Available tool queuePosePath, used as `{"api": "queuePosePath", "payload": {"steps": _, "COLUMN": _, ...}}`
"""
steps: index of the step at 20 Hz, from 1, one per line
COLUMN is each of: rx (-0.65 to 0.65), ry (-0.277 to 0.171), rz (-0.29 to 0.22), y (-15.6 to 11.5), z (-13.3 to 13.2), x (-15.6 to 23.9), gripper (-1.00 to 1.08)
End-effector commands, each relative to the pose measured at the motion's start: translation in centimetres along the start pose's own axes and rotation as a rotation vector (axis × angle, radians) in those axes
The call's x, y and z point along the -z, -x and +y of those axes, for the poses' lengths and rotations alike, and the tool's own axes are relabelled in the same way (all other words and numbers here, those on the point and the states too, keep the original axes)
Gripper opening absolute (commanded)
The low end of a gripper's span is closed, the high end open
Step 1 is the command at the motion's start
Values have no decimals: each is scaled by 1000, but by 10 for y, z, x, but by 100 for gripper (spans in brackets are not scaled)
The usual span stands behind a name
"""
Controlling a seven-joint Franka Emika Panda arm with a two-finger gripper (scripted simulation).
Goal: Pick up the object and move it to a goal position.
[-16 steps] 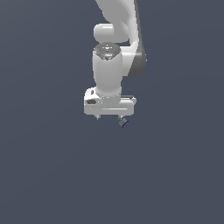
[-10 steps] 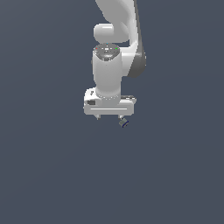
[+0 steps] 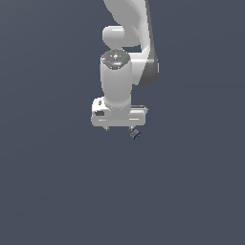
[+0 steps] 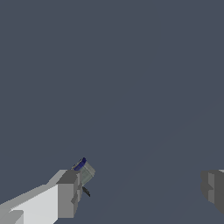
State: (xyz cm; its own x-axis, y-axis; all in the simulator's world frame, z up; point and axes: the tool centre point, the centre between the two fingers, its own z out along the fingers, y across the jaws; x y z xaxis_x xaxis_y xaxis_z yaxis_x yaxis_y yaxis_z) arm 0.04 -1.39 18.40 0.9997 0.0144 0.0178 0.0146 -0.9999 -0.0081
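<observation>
- The white, glossy Franka arm [image 3: 125, 57] was seen in the exterior view descending from the upper edge, its broad white hand held level above a uniform slate-grey ground [image 3: 57, 191].
- The white two-fingered gripper [image 3: 119, 128] was shown with its jaws spread wide; in the wrist view one grey-tipped finger [image 4: 68, 192] and the other [image 4: 213, 189] were well apart.
- The tiny dark navy-blue object with a pale grey-green patch [image 3: 135, 134] was located at the fingertip on the exterior view's right.
- In the wrist view, the object [image 4: 83, 169] was partly hidden behind one fingertip; it was not pinched between the two.
</observation>
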Motion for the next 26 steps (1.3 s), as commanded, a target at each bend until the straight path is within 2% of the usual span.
{"api": "queuePosePath", "payload": {"steps": 1, "rx": 12, "ry": 1, "rz": -1, "y": 1, "z": -1, "x": -2, "gripper": 100}}
{"api": "queuePosePath", "payload": {"steps": 10, "rx": 158, "ry": 9, "rz": -6, "y": 16, "z": -16, "x": -30, "gripper": 100}}
{"api": "queuePosePath", "payload": {"steps": 26, "rx": 635, "ry": 7, "rz": -19, "y": 78, "z": -67, "x": -107, "gripper": 100}}
